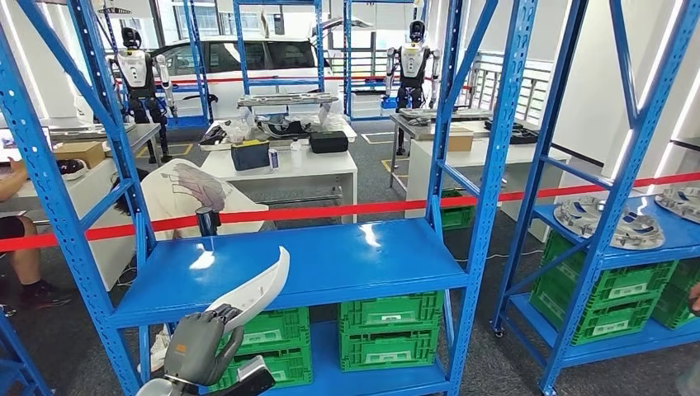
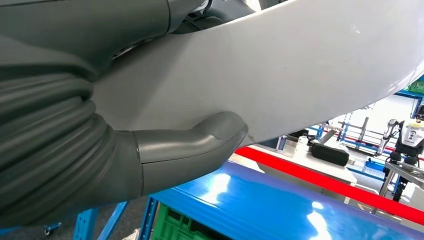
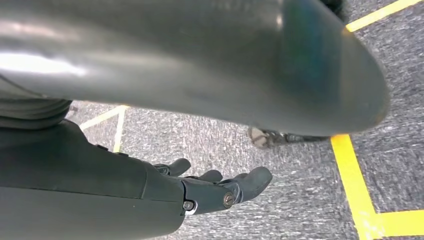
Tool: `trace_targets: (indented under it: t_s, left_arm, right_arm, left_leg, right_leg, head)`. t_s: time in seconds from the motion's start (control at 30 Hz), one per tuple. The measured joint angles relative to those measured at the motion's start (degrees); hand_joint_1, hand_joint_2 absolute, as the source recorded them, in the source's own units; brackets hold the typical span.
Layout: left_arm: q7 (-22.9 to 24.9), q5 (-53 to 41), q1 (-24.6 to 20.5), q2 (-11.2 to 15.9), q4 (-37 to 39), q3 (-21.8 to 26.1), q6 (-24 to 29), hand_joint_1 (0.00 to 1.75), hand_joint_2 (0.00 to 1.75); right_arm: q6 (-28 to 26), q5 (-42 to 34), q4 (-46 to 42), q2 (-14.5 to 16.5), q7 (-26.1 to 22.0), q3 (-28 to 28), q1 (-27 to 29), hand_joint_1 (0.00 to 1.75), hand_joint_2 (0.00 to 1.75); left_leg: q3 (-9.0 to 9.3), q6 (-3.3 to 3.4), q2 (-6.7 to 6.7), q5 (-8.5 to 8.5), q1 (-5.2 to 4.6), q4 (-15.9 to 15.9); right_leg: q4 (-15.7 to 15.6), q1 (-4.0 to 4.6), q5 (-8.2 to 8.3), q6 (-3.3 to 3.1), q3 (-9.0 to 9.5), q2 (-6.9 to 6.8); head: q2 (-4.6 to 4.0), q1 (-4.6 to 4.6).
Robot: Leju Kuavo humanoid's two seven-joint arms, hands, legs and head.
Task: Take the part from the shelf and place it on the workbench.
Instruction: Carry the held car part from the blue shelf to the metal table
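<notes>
White and curved, the part (image 1: 256, 290) sits in the left hand (image 1: 196, 346) at the lower left of the head view, its long end pointing up and over the front edge of the blue shelf (image 1: 330, 264). In the left wrist view the thick grey thumb (image 2: 200, 140) presses against the part's (image 2: 280, 75) smooth underside, with the darker fingers on its other side, so the left hand grips it. The part is clear of the shelf board and hangs just in front of it.

The right hand (image 3: 215, 187) hangs low over grey carpet with yellow floor lines (image 3: 352, 175); its fingers are spread slightly and hold nothing.

Blue uprights (image 1: 495, 165) and diagonal braces frame the shelf on both sides. A red tape (image 1: 347, 210) runs across behind the shelf, and a small dark post (image 1: 206, 223) stands at the shelf's back left edge. Green crates (image 1: 388, 330) fill the level below. Beyond the tape stands a white tabletop (image 1: 289, 165) carrying a black case (image 1: 328, 142) and a dark box (image 1: 249, 155). Two other humanoid robots (image 1: 413, 62) stand farther back near a white car (image 1: 248, 58). To the right, a second blue rack (image 1: 660, 239) holds round grey metal parts (image 1: 607, 221). A person's arm and leg show at the far left edge.
</notes>
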Motion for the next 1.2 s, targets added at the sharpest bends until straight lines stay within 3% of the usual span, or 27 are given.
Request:
trace_targets:
  t_s: [0.07, 0.13, 0.2, 0.3, 0.33, 0.37, 0.4, 0.47, 0.53, 0.6, 0.7, 0.73, 0.83, 0.87, 0.9, 0.97, 1.03, 1.07, 1.13, 1.2]
  left_arm:
    - [0.0, 0.0, 0.0, 0.0, 0.0, 0.0, 0.0, 1.75, 1.75]
    - [0.0, 0.0, 0.0, 0.0, 0.0, 0.0, 0.0, 1.75, 1.75]
    - [0.0, 0.0, -0.1, 0.0, -0.1, 0.0, 0.0, 1.75, 1.75]
    - [0.0, 0.0, 0.0, 0.0, 0.0, 0.0, 0.0, 1.75, 1.75]
    - [0.0, 0.0, 0.1, 0.0, 0.1, 0.0, 0.0, 1.75, 1.75]
    - [-0.1, 0.0, 0.2, 0.0, 0.2, 0.0, -0.1, 1.75, 1.75]
    - [-0.6, 0.4, 0.1, -0.1, 0.3, 0.0, -0.7, 1.75, 1.75]
    - [-2.7, 1.4, -0.8, -1.0, 1.6, 0.0, -2.5, 1.75, 1.75]
    - [-4.7, 2.4, -2.5, -3.2, 4.7, -0.1, -3.3, 1.75, 1.75]
    - [-5.4, 3.0, -3.7, -5.3, 7.7, -0.3, -2.3, 1.75, 1.75]
    - [-5.7, 3.8, -4.7, -6.2, 10.5, -0.6, -1.2, 1.75, 1.75]
    - [-5.6, 4.0, -5.0, -6.1, 11.0, -0.6, -1.0, 1.75, 1.75]
    - [-5.6, 4.6, -5.0, -5.4, 12.0, -0.6, -0.7, 1.75, 1.75]
    - [-5.8, 4.8, -4.8, -5.0, 12.1, -0.6, -0.6, 1.75, 1.75]
    - [-5.9, 5.0, -4.5, -4.6, 12.3, -0.6, -0.6, 1.75, 1.75]
    - [-6.1, 5.2, -4.2, -3.6, 12.5, -0.5, -0.4, 1.75, 1.75]
    - [-6.3, 5.4, -4.2, -3.0, 12.6, -0.5, -0.1, 1.75, 1.75]
    - [-6.4, 5.4, -4.2, -2.8, 12.6, -0.5, 0.0, 1.75, 1.75]
    - [-6.6, 5.4, -4.1, -2.4, 12.7, -0.5, 0.1, 1.75, 1.75]
    - [-6.6, 5.4, -4.1, -1.9, 13.0, -0.5, 0.2, 1.75, 1.75]
  right_arm:
    - [0.0, 0.0, 0.0, 0.0, 0.0, 0.0, 0.0, 0.0, 0.0]
    - [0.0, 0.0, 0.0, 0.0, 0.0, 0.0, 0.0, 0.0, 0.0]
    - [0.0, 0.0, 0.0, 0.0, 0.0, 0.0, 0.0, 0.0, 0.0]
    - [-0.1, 0.0, 0.0, 0.0, 0.0, 0.0, 0.0, 0.0, 0.0]
    - [-0.1, 0.0, 0.0, 0.0, 0.0, 0.0, 0.0, 0.0, 0.0]
    - [-0.1, 0.0, 0.0, 0.0, 0.0, 0.0, 0.0, 0.0, 0.0]
    - [-0.1, -0.3, 0.0, -0.1, 0.1, 0.0, 0.0, 0.0, 0.0]
    - [-0.1, -1.3, 0.0, -0.3, 0.5, -0.6, 0.1, 0.0, 0.0]
    - [-0.1, -2.1, 0.0, -0.9, 0.7, -1.5, 0.3, 0.0, 0.0]
    - [-0.1, -2.1, -0.1, -1.5, 0.7, -2.1, 0.4, 0.0, 0.0]
    - [-0.1, -1.6, -0.1, -2.2, 0.7, -2.5, 0.6, 0.0, 0.0]
    - [-0.1, -1.3, -0.1, -2.3, 0.7, -2.5, 0.7, 0.0, 0.0]
    - [-0.1, -0.4, -0.1, -2.5, 0.7, -2.5, 1.0, 0.0, 0.0]
    - [-0.1, -0.1, -0.1, -2.6, 0.7, -2.5, 1.0, 0.0, 0.0]
    - [-0.1, 0.1, -0.1, -2.7, 0.7, -2.5, 1.0, 0.0, 0.0]
    - [-0.1, 0.4, -0.1, -3.0, 0.7, -2.5, 1.0, 0.0, 0.0]
    - [-0.1, 0.6, -0.1, -3.2, 0.7, -2.5, 1.0, 0.0, 0.0]
    - [-0.1, 0.6, -0.1, -3.3, 0.7, -2.5, 1.0, 0.0, 0.0]
    - [-0.1, 0.6, -0.1, -3.3, 0.7, -2.5, 0.9, 0.0, 0.0]
    - [-0.1, 0.6, -0.1, -3.3, 0.8, -2.5, 0.8, 0.0, 0.0]
  left_leg:
    - [-0.09, -0.73, -0.08, -0.31, -0.09, 0.3]
    - [-0.12, -1.42, -0.1, -0.46, -0.04, 0.4]
    - [-0.99, -2.07, -0.07, -1.76, 0.12, 2.2]
    - [-5.6, -2.65, -0.05, -6.29, 0.26, 11.8]
    - [-7.12, -2.7, -0.05, -7.01, 0.27, 14.7]
    - [-7.9, -2.65, -0.05, -6.66, 0.27, 16.0]
    - [-7.68, -2.49, -0.05, -5.22, 0.26, 15.1]
    - [-4.94, -1.89, 0.1, -1.06, 0.12, 8.5]
    - [-2.05, -1.26, 0.54, 0.91, -0.33, 2.6]
    - [-1.25, -0.79, 0.7, 0.75, -0.68, 0.9]
    - [-1.11, 0.1, 0.44, 0.97, -0.43, 0.1]
    - [-1.02, 0.47, 0.37, 1.1, -0.31, -0.1]
    - [-1.14, 1.02, -0.3, 1.19, -0.29, 0.0]
    - [-1.16, 1.02, -0.67, 1.19, -0.28, 0.0]
    - [-1.17, 0.98, -1.07, 1.17, -0.24, 0.2]
    - [-1.25, 0.7, -2.02, 1.04, -0.08, 0.6]
    - [-1.67, 0.02, -3.13, 0.92, -0.07, 1.1]
    - [-1.89, -0.39, -3.63, 0.97, -0.05, 1.2]
    - [-2.14, -1.22, -4.54, 1.29, 0.1, 1.0]
    - [-2.71, -1.89, -3.59, 0.81, 0.2, 1.7]
  right_leg:
    - [-2.8, 0.18, -0.01, -0.54, 1.48, 0.09]
    - [-3.1, 0.19, -0.13, -1.34, 1.46, 0.15]
    - [-3.3, 0.09, 0.0, -2.09, 1.6, 0.15]
    - [-3.4, 0.12, -0.02, -2.71, 1.71, 0.08]
    - [-3.4, 0.17, -0.04, -2.75, 1.72, 0.09]
    - [-3.4, 0.22, -0.07, -2.79, 1.75, 0.1]
    - [-3.4, 0.26, -0.11, -2.8, 1.8, 0.13]
    - [-3.4, 0.31, -0.23, -2.67, 1.99, 0.03]
    - [-3.4, 0.43, -0.38, -2.24, 2.02, -0.49]
    - [-3.4, 0.51, -0.37, -1.64, 1.98, -0.99]
    - [-2.4, 0.48, -1.17, -0.77, 1.55, -0.88]
    - [-0.5, 0.46, -2.32, -0.55, 0.69, -0.76]
    - [9.5, 0.33, -6.63, -0.08, -3.97, -0.62]
    - [11.3, 0.27, -6.81, 0.04, -4.88, -0.62]
    - [11.0, 0.18, -5.96, 0.13, -4.82, -0.59]
    - [4.9, -0.19, -2.54, 0.23, -1.95, 0.09]
    - [-1.1, -0.46, -0.82, 0.18, 1.03, 1.6]
    - [-2.4, -0.47, -0.81, 0.03, 1.66, 2.06]
    - [-2.6, -0.27, -0.85, -0.62, 1.86, 1.63]
    - [-3.0, -0.22, -0.61, -1.48, 2.02, 0.77]
  head:
    - [0.0, -0.05]
    - [0.0, -0.08]
    - [0.0, -0.12]
    - [0.0, -0.18]
    - [0.0, -0.17]
    - [0.0, -0.17]
    - [0.0, -0.17]
    - [0.0, -0.18]
    - [0.0, -0.18]
    - [0.0, -0.13]
    - [0.0, 0.0]
    - [0.0, -0.01]
    - [0.0, 0.03]
    - [0.0, 0.05]
    - [0.0, 0.06]
    - [0.0, 0.07]
    - [0.0, 0.07]
    - [0.0, 0.07]
    - [0.0, 0.07]
    - [0.0, 0.03]
